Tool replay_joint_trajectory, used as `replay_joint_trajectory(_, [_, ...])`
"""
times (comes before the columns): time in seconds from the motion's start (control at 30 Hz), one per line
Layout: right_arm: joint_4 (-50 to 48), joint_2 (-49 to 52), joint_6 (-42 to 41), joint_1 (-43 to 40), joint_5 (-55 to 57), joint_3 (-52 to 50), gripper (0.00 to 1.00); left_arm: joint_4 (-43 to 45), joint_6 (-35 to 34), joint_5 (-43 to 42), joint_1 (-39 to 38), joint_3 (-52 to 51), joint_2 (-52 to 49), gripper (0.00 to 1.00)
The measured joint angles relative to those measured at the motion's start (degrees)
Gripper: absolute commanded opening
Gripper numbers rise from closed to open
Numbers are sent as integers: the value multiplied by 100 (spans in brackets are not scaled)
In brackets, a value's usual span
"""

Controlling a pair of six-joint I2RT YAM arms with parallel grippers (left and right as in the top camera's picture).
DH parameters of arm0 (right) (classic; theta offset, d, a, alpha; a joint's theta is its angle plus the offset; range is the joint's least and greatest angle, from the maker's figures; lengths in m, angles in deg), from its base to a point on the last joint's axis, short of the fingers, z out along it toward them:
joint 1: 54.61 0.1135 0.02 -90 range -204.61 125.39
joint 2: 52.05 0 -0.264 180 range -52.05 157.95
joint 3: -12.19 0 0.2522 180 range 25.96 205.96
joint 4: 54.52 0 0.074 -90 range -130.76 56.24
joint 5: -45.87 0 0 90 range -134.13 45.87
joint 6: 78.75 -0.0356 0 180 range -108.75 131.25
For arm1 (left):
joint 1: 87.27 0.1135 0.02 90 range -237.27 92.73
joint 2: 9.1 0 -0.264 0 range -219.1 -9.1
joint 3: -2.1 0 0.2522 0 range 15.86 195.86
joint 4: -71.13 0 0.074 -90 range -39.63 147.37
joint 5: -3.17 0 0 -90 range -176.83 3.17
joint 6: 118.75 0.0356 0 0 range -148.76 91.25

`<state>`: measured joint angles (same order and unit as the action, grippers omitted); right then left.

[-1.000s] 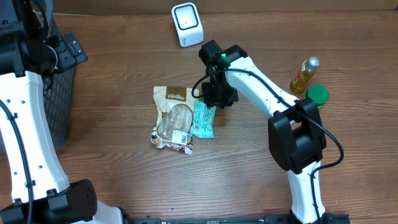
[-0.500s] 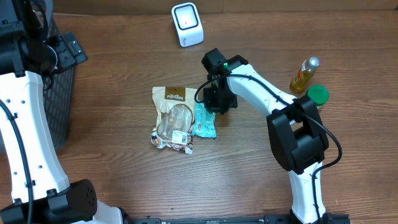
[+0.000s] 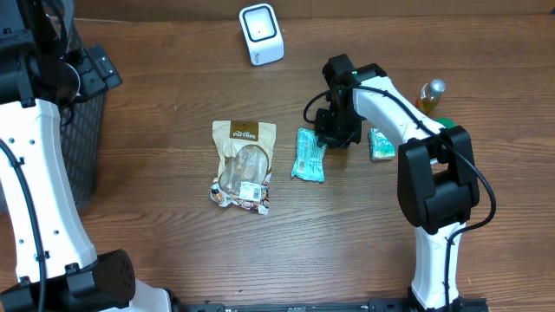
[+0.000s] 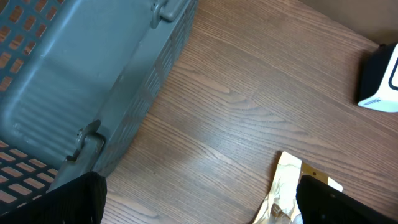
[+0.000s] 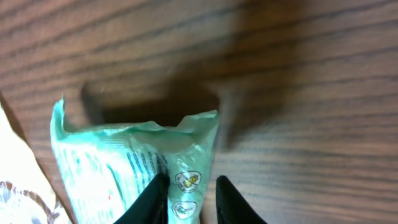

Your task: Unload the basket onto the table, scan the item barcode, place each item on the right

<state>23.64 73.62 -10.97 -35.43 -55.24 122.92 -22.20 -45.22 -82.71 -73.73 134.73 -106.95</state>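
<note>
Teal packet (image 3: 309, 154) lies flat on the wooden table (image 3: 173, 251), just beside the tan pouch (image 3: 243, 165) on the pouch's right-arm side. A narrow strip of bare wood separates the two. Its long axis runs roughly parallel to the pouch.

Right gripper (image 3: 336, 132) is down at the end of the packet farther from the pouch. The wrist view shows its dark fingers (image 5: 153, 198) drawn close together, with a crumpled fold of the packet's wrapper pinched between them. The rest of the packet rests on the table.

Left gripper (image 4: 199, 190) is well apart from the pouch on its left-arm side, beside the grey mesh basket (image 3: 87, 130). Its jaws stand fully apart with only bare table between them, and it holds nothing.

White scanner (image 3: 261, 33) stands well apart from the pouch, toward the far edge of the table.

A second teal packet (image 3: 380, 143) lies farther from the pouch than the first, on the far side of the right arm. An oil bottle (image 3: 425, 100) and a green lid (image 3: 443, 127) sit farther out again in the same direction; the arm partly hides the lid.

No barcode can be read on either packet in these views.
</note>
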Motion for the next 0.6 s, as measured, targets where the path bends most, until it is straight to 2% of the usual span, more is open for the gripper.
replay_joint_trajectory(0.37, [684,-1220,0,81,0,4,31,0,2,0,0,0,0,99])
replay_joint_trajectory(0.6, [664,-1266,-42,356,94,-273,31,0,0,0,0,0,2,100])
